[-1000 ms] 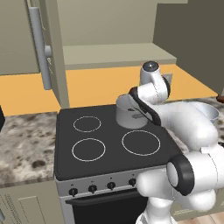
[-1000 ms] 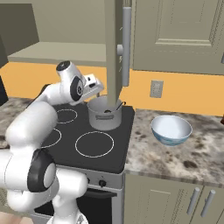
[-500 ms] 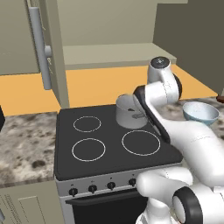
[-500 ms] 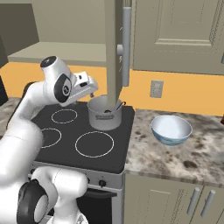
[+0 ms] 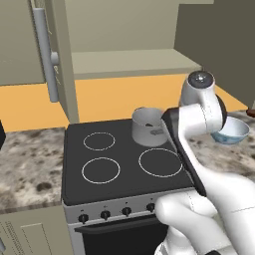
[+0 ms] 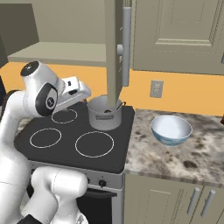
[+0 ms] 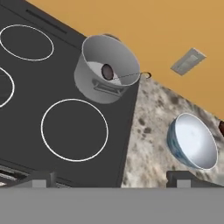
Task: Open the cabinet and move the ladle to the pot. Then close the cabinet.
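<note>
The ladle (image 7: 114,75) lies inside the pot (image 7: 106,70), its small bowl down at the bottom and its thin handle leaning up over the rim with the hooked end poking past it, all ahead of and below the gripper (image 6: 78,89), which is spread wide with nothing in it. That leaves the cabinet's two doors, hanging open well above the stove, one to each side, edge-on with their silver bar handles (image 6: 126,46) showing. The risk, I'd say, is in the swing: the doors' lower edges sit well above the pot and off to its sides, but a careless push from the arm could clip the ladle handle or nudge the pot across the stove (image 5: 124,164). The arm is folded high over the burners, wrist angled down toward the pot.
</note>
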You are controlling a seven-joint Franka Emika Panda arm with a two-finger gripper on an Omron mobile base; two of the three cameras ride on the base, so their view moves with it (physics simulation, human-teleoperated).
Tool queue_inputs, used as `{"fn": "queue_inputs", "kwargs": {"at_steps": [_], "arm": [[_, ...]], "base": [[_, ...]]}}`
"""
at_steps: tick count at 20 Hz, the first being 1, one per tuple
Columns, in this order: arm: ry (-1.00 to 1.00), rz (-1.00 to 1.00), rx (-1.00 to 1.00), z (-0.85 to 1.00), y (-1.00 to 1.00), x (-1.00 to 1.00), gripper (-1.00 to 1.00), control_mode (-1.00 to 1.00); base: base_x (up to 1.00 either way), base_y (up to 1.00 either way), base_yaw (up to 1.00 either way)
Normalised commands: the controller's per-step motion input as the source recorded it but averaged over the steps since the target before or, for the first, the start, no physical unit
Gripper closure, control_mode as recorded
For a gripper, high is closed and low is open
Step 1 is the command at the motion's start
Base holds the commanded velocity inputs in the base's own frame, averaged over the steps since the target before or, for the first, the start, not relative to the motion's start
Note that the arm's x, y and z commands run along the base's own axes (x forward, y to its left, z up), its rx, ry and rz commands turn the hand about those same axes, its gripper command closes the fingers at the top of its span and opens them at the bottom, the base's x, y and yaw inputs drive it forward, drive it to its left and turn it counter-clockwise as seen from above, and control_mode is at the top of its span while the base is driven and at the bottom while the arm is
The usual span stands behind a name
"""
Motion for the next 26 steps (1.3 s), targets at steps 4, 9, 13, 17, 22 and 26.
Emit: {"fn": "queue_inputs", "kwargs": {"at_steps": [4, 9, 13, 17, 22, 26], "arm": [[-0.10, -0.05, 0.09, 0.28, 0.00, -0.68, -1.00, -1.00], [-0.01, -0.12, 0.18, 0.38, -0.03, -0.67, -1.00, -1.00], [0.00, -0.12, 0.19, 0.37, -0.09, -0.69, -1.00, -1.00], [0.00, -0.12, 0.20, 0.34, -0.18, -0.66, -1.00, -1.00], [-0.02, -0.09, 0.18, 0.16, -0.29, -0.57, -1.00, -1.00], [-0.16, -0.01, 0.20, 0.02, -0.43, -0.47, -1.00, -1.00]], "base": [[0.00, 0.00, 0.00], [0.00, 0.00, 0.00], [0.00, 0.00, 0.00], [0.00, 0.00, 0.00], [0.00, 0.00, 0.00], [0.00, 0.00, 0.00]]}}
